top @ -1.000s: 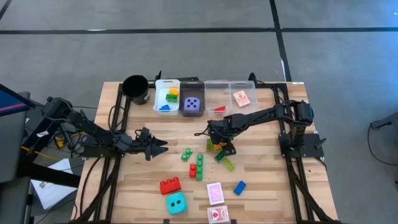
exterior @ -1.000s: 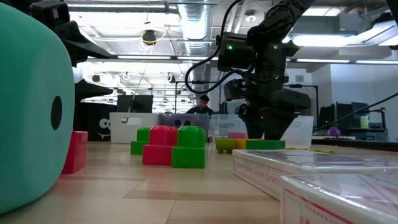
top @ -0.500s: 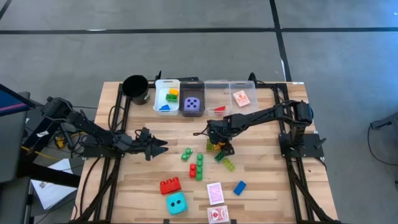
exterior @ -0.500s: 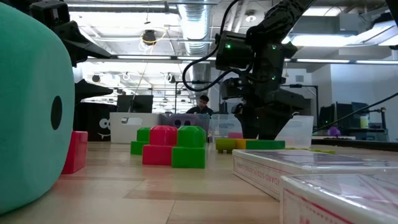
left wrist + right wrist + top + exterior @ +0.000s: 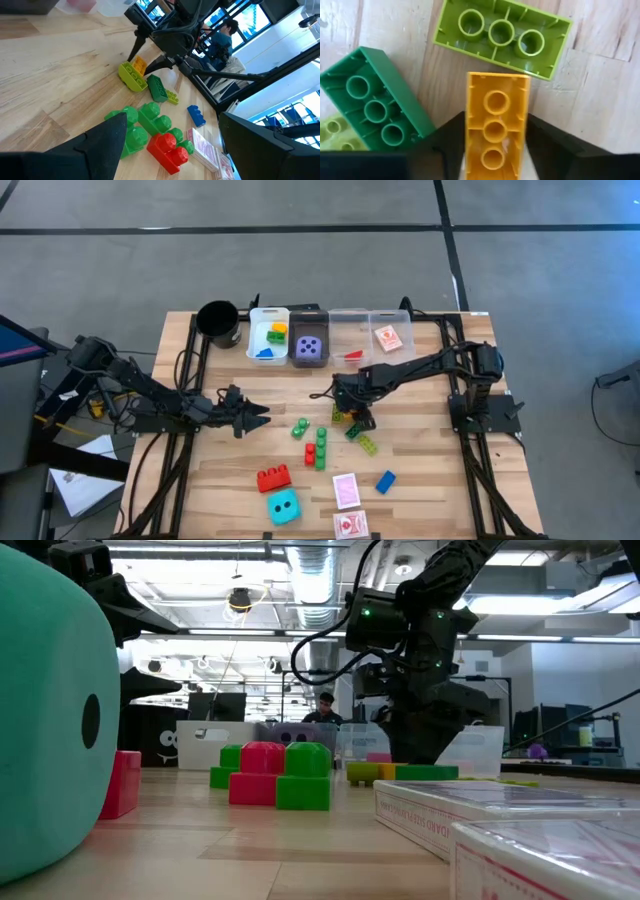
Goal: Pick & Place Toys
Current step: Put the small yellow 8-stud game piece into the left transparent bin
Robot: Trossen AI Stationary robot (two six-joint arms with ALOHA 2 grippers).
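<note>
My right gripper (image 5: 347,416) points down over a cluster of bricks at the table's middle. It is shut on a yellow-orange brick (image 5: 496,125). A lime brick (image 5: 502,36) and a dark green brick (image 5: 375,102) lie right beside that brick on the wood. Nearer the front lie green bricks (image 5: 319,448), a red brick (image 5: 274,477), a blue brick (image 5: 386,481), a cyan die (image 5: 283,504) and two cards (image 5: 346,489). My left gripper (image 5: 263,414) hovers open to the left of the toys, holding nothing. My right gripper pinches the yellow-orange brick by its two long sides (image 5: 470,135), one finger (image 5: 442,145) on each. The fingers come from above, pointing steeply down, and lie across the brick. The brick lies at table level (image 5: 386,771), hollow underside up, beside the lime brick.
Along the far edge stand a black cup (image 5: 218,322) and a row of bins. A white bin (image 5: 268,338) holds bricks, a dark bin (image 5: 310,347) a purple die, and a clear bin (image 5: 389,338) a card. A person sits in the room beyond (image 5: 325,708).
My right gripper has kept its place over the brick cluster, and its fingers have drawn in onto the yellow-orange brick. The bricks lie where they were.
</note>
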